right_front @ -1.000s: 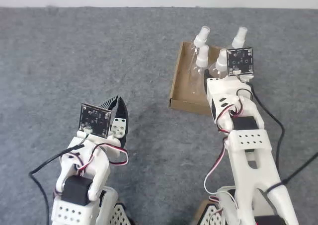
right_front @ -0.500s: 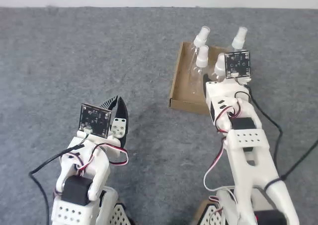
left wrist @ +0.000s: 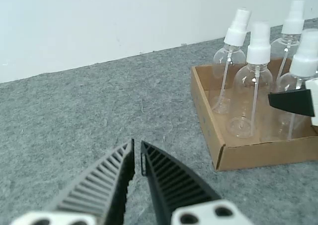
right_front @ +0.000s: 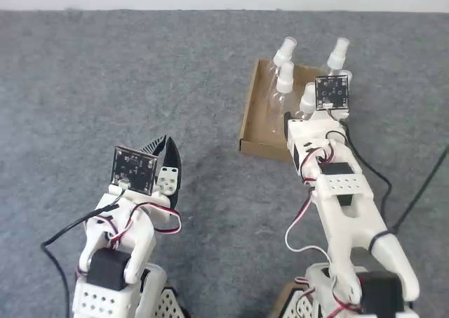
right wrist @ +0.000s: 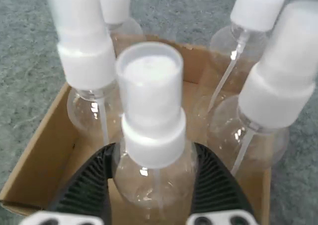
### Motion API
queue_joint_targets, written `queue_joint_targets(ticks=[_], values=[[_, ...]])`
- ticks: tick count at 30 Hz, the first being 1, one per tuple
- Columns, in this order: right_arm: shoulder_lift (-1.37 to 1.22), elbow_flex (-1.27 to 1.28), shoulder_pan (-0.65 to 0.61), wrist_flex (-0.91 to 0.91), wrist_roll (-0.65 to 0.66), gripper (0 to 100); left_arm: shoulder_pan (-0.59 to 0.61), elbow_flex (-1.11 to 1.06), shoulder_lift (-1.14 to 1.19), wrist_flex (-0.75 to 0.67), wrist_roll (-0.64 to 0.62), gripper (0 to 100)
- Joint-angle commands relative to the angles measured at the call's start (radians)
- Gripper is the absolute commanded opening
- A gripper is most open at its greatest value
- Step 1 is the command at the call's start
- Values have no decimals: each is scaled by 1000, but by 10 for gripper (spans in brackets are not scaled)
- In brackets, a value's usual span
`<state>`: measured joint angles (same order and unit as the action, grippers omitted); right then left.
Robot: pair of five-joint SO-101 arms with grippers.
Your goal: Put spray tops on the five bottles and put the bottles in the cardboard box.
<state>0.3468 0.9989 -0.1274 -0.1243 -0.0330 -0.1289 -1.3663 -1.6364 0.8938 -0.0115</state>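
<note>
— Gripper (right wrist: 151,160) on the right arm?
— Clamped on a capped bottle (right wrist: 149,96), lower than a second ago, inside the cardboard box (right wrist: 35,160) among four others (right wrist: 84,61).
— And the left gripper (left wrist: 137,155)?
— Unmoved, jaws all but closed, over the grey carpet (left wrist: 74,111).

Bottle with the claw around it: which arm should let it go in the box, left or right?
Right. The right claw grips that bottle, standing inside the cardboard box. The left claw is shut over the carpet, away from the box.
</note>
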Motion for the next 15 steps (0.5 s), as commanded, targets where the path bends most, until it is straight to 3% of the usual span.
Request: queue_joint_targets(ticks=[1,15], values=[[-2,-8,-2,28,-18,6,6,4,11,-23,0,12],[-1,-9,-2,15,-17,7,6,4,11,-25,0,12]])
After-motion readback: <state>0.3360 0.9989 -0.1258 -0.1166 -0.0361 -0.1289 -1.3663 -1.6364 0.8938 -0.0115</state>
